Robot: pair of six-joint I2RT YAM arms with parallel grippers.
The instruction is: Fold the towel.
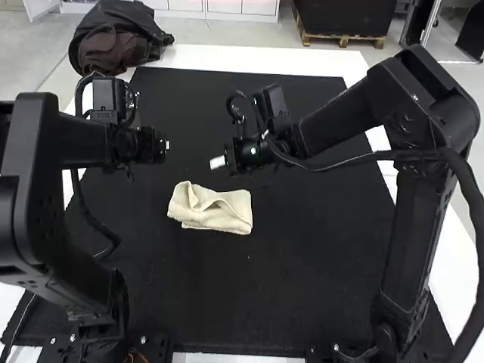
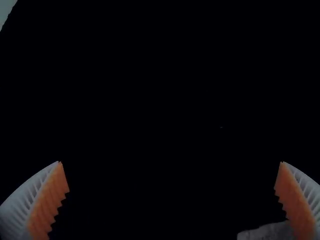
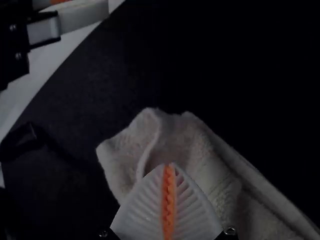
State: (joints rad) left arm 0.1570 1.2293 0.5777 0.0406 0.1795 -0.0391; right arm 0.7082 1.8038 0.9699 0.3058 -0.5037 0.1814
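Towel point(image 1: 227, 215) in a small, rumpled bundle, close by the closed, seemingly empty fingers of the right gripper point(image 3: 170, 166)! Left gripper point(image 2: 170, 162) has its fingers wide apart, towel well away from them. Folding looks mostly done; squaring and smoothing that loose top remain.

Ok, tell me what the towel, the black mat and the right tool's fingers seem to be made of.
Towel: soft, matte terry cloth, likely cotton, going by its nubby surface and rounded folds.
Black mat: dull, without shine; rubber or felt, I can't tell which.
Fingers of the right tool: probably molded plastic or rubber, white and ribbed, with toothed orange pads that look rubbery.
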